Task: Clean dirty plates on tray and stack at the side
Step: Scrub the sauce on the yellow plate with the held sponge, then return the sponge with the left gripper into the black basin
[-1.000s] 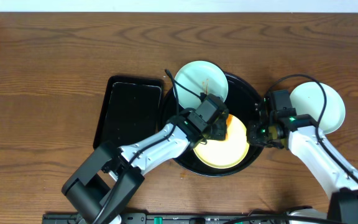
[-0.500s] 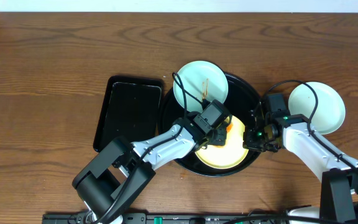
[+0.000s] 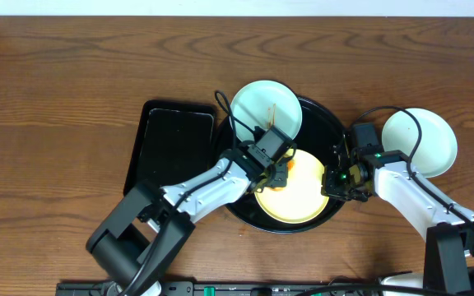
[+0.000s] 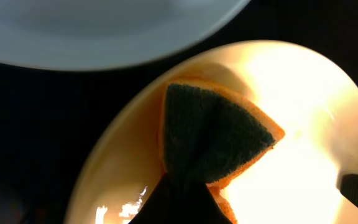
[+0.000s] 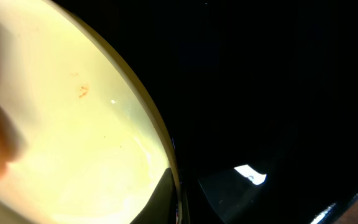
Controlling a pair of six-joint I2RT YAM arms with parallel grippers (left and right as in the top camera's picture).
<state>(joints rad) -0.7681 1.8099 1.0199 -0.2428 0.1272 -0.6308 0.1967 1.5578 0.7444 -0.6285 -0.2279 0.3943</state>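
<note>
L: your left end effector (image 3: pixel 276 173) is pinching the sponge (image 4: pixel 216 134) (dark face showing) on the yellow plate (image 3: pixel 303 199) | R: your right end effector (image 5: pixel 178 198) is clamping that plate's rim in the tray (image 3: pixel 326 123)

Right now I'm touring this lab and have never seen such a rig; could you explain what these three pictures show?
Two robot arms work at a wooden table. The wide picture comes from a camera above; each close-up comes from a camera on one wrist. The left gripper presses an orange sponge onto the yellow plate, which lies in the round black tray. The right gripper seems to pinch that plate's rim. A smeared mint plate shares the tray; a second mint plate and a rectangular tray lie on the table beside it.
</note>
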